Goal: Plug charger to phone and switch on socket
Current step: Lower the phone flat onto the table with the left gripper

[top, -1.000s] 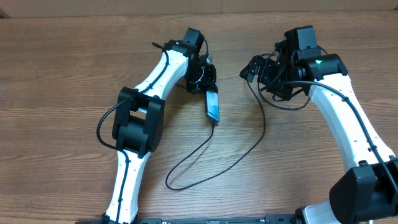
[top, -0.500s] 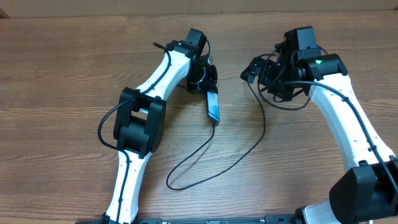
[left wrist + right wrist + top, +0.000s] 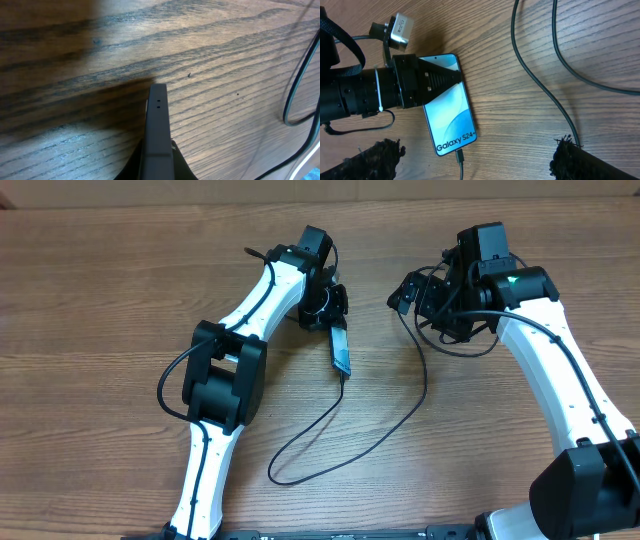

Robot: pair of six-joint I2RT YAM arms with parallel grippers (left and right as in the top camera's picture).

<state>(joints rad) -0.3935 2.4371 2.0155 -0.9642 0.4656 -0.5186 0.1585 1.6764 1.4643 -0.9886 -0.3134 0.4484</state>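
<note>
The wooden table (image 3: 100, 300) filled every view. No socket was seen in any of them.

The left hand (image 3: 337, 327), just above centre in the overhead view, was clamped shut on the phone (image 3: 342, 352). The right wrist view showed the left hand's dark fingers (image 3: 437, 77) pressed over the phone's upper end. The right hand (image 3: 408, 292), at upper right of centre, was spread fully wide with nothing in it. Its fuzzy-looking fingertips (image 3: 372, 157) were seen at the two lower corners of its own view.

The phone was seen as a thin sliver from above and edge-on from the left wrist (image 3: 159, 125), so it was judged to be held up on its side. It was judged to be light, rigid and glass-smooth, hence slippery. It would best be gripped across its flat faces near one end, with the port end left free.

The charger (image 3: 400, 420) was looped from the phone toward the lower middle of the overhead frame, then back up toward the right hand. Its far end was lost among that arm's wiring. The cable was judged limp and thin, so it would best be taken by a stiff end rather than by the cord.

The connector (image 3: 460, 156) appeared to be seated in the phone's lower end.
</note>
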